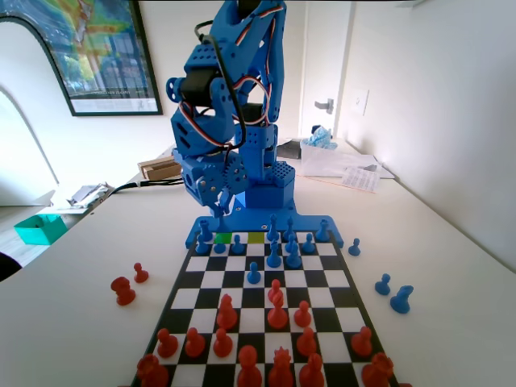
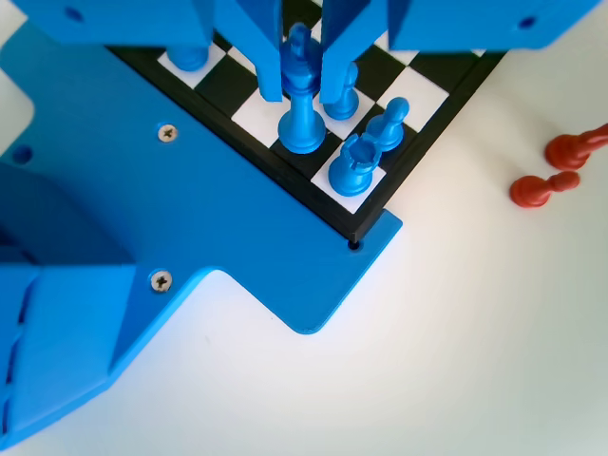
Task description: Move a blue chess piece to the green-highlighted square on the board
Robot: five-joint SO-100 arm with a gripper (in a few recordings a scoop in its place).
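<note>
Blue piece (image 2: pixel 302 90), tall with a small knob on top, was at the green square in the board's (image 2: pixel 404 166) back row, near the corner by the arm's base. Tool (image 2: pixel 302 85) was low over it, one jaw on each side of the piece's upper half, touching. The jaws held the piece; judged already lifted and carried to the green square.

Fixed view: tool (image 1: pixel 219 211) hung at the far left end of the board (image 1: pixel 201 278), over the blue back row. Two tinted squares in that same row: green square (image 1: pixel 223 239) just below the tool, yellow-green square (image 1: pixel 255 237) further right. Only the yellow-green one looked free of pieces.

Other blue pieces close by in wrist view: rook (image 2: pixel 353 164) on the corner square, pawn (image 2: pixel 387 125) beside it, pawn (image 2: pixel 342 95) behind the right jaw.

Progress, as judged: piece grasped and carried, now being set down at the green square. Left to do: finish setting down upright, release. Crowding on the right side could mean a knock on release.
</note>
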